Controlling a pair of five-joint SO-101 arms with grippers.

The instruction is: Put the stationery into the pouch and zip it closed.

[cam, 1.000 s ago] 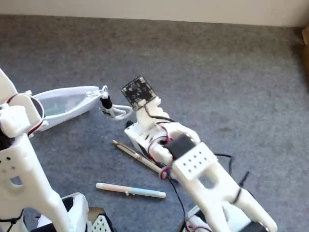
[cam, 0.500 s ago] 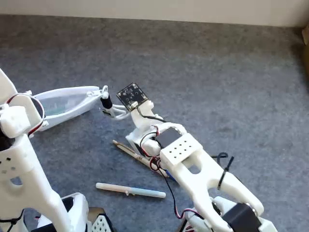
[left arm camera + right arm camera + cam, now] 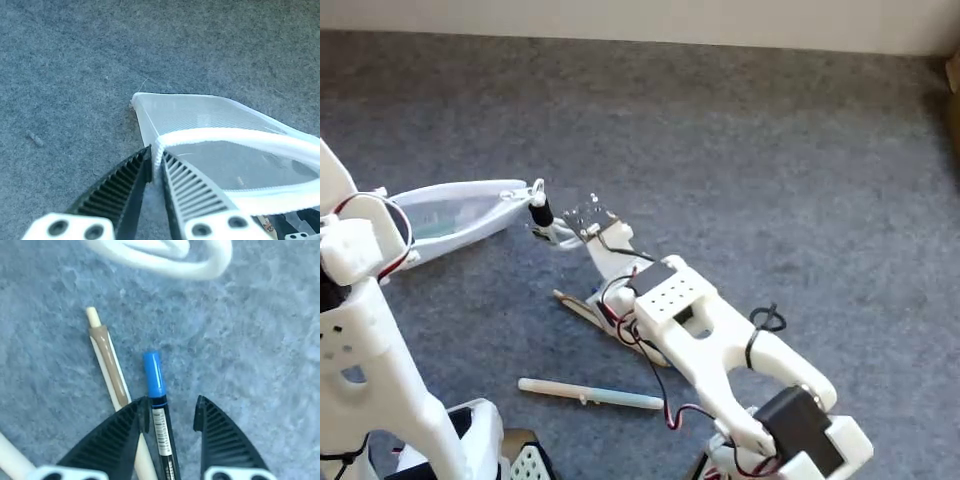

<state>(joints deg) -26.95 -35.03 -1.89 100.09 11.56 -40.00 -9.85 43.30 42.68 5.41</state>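
A white mesh pouch (image 3: 450,215) lies at the left, its mouth open, with a black-tipped zip pull (image 3: 539,211) and a white strap loop (image 3: 563,236) at its right end. My left gripper (image 3: 154,156) is shut on the pouch (image 3: 215,130) at its rim. My right arm (image 3: 665,300) leans over the pens in the middle. The right gripper (image 3: 172,407) is open just above the carpet, its fingers on either side of a blue-capped pen (image 3: 155,375). A tan pen (image 3: 107,367) lies beside it, outside the fingers. The tan pen (image 3: 575,304) pokes out from under the arm.
A cream pen (image 3: 590,394) lies alone on the grey carpet (image 3: 770,150) near the front. The strap loop (image 3: 170,255) lies just beyond the blue pen's cap. My left arm's white body (image 3: 360,300) stands at the front left. The carpet to the right and back is bare.
My right arm has tipped forward and down over the pens, and its wrist has swung left toward the strap loop. The left arm and the pouch have kept still.
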